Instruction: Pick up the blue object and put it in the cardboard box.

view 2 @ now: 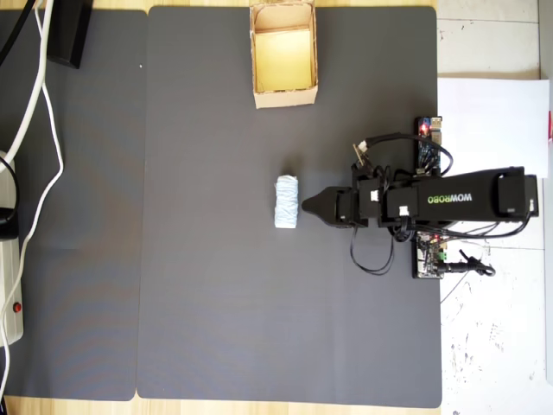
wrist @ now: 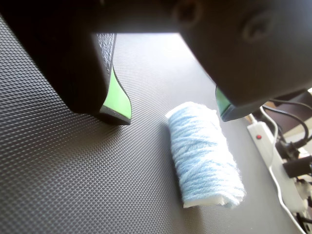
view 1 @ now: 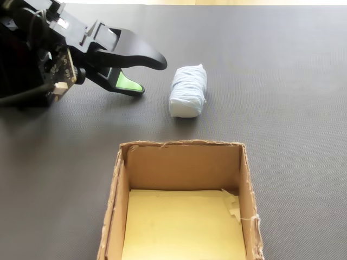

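The blue object (wrist: 204,156) is a pale blue yarn roll lying on its side on the dark mat; it also shows in the fixed view (view 1: 188,91) and the overhead view (view 2: 287,201). My gripper (wrist: 173,114) is open, its green-padded jaws spread wide and empty, low over the mat. In the wrist view the roll's near end lies just under the right jaw. The fixed view shows the gripper (view 1: 150,77) a short way left of the roll, not touching it. The cardboard box (view 1: 181,147) stands open with a yellowish inside, at the mat's top edge in the overhead view (view 2: 282,97).
A white power strip (wrist: 263,139) with black cables lies off the mat's edge, at the far left in the overhead view (view 2: 10,294). A white cable (view 2: 39,112) runs there too. The arm's base and controller board (view 2: 429,259) sit right of the mat.
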You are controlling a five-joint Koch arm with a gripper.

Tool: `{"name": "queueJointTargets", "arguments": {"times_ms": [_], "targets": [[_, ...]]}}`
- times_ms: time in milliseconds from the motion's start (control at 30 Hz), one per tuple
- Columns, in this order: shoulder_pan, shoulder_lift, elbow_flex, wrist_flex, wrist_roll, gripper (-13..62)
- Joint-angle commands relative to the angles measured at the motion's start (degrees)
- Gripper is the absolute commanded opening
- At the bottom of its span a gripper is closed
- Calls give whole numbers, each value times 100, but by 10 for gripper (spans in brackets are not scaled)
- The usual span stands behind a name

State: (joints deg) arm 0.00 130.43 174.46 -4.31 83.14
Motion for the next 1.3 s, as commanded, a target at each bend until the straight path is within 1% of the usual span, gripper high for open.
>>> {"name": "queueJointTargets", "arguments": {"times_ms": [0,200,333,567,800,1167,1267], "targets": [[0,527,-369,272,88,341],[9,527,-255,387,88,340],[9,527,-589,413,97,340],[0,527,-1529,1336,97,339],[0,439,-2048,2338,97,335],[-105,-773,-2997,2725,97,333],[-167,-1345,-3375,2777,97,333]]}}
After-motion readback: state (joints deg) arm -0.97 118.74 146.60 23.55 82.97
